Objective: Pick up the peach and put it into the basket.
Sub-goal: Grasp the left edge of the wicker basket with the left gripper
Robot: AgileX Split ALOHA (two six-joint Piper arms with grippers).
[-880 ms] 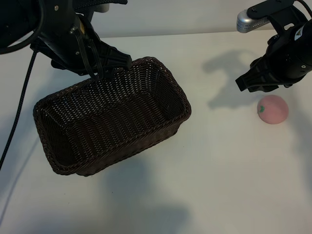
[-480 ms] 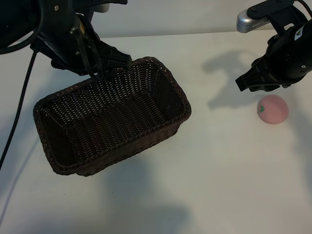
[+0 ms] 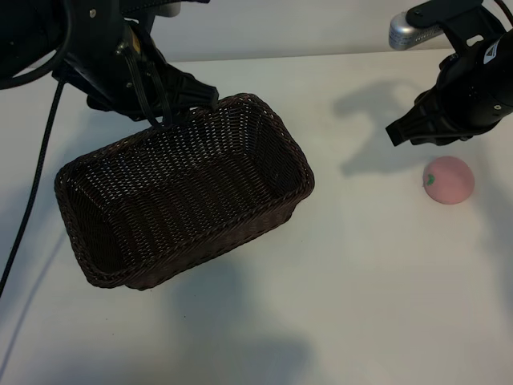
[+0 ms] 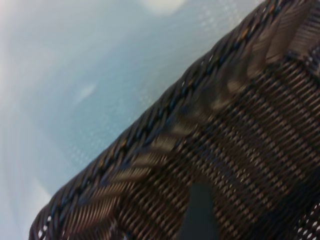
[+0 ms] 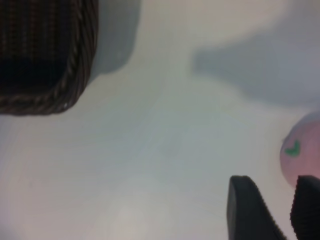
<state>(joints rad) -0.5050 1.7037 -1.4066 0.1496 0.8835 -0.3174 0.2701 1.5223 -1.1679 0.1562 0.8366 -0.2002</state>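
Right, R gripper point(image 3: 401, 132) hangs well above and beside the peach point(image 3: 449, 180), jaws part-open w/ nothing between them, prob lining up for the grab. Peach sits on the table point(image 3: 361, 281), well apart from the basket point(image 3: 184, 200). L gripper point(image 3: 180, 112) is over the basket's far rim, fingers spread wide, not clamping it; looks placed to steady the basket for the drop.
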